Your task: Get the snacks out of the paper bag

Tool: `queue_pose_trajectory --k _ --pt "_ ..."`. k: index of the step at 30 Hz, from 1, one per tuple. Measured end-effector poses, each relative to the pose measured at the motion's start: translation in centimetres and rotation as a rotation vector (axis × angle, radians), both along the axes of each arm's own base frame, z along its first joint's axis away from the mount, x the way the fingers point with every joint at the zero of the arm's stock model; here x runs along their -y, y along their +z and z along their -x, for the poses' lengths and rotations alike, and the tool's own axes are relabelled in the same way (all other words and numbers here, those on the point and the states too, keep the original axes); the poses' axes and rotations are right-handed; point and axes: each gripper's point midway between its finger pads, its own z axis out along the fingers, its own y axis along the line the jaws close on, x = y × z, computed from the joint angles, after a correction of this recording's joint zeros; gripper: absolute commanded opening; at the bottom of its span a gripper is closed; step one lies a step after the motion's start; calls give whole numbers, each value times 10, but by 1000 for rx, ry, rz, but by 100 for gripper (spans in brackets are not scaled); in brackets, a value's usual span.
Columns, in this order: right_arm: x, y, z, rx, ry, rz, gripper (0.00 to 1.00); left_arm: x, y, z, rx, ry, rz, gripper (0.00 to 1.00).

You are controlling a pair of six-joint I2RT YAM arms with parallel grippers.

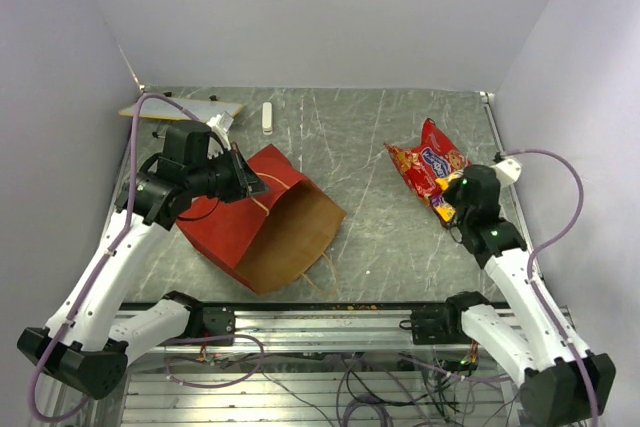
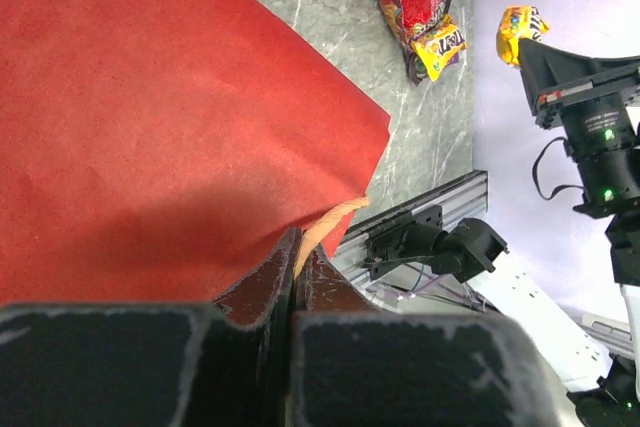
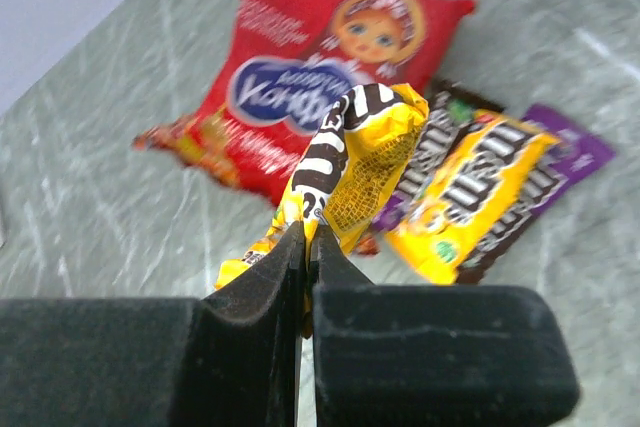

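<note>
The right hand (image 3: 305, 247) is clenched on a crumpled yellow candy packet (image 3: 360, 162) with brown-and-white lettering. It pinches the packet's lower end, so the rest stands up above the fingertips. Beneath it on the grey marbled tabletop (image 3: 90, 177) lie a large red snack bag (image 3: 300, 77) with a blue logo, a flat yellow-orange packet (image 3: 470, 197) and a purple wrapper (image 3: 570, 152) that is mostly tucked under. A dark packet between them is largely covered. This pile sits near the tabletop's right edge, close to the wall.

The left hand (image 2: 297, 247) is clamped on the cord handle of the tall paper bag (image 1: 225, 232), red outside and brown kraft inside. The bag lies on its side at the left, its mouth turned towards the near rail (image 1: 330, 319). A broad bare strip of tabletop separates bag and pile.

From overhead only the bag's brown inner wall shows; its depths cannot be made out. The left wrist view is mostly filled by red paper, yet it catches the held packet up apart from the pile. From above that packet is only a yellow speck under the wrist.
</note>
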Motion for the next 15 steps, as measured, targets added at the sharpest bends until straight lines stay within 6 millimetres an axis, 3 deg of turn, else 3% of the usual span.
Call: queue_pose_trajectory --k 3,7,11,15 --pt "35 -5 -4 -31 -70 11 0 0 -2 -1 -6 -2 -5 7" --pt "64 -35 -11 -144 -75 8 0 1 -4 -2 -10 -5 -10 7" --pt "69 -54 -19 -204 -14 19 0 0 -4 -1 -11 -9 -18 7" --pt "64 -58 -33 -187 46 11 0 -1 -1 0 -6 -11 -18 7"
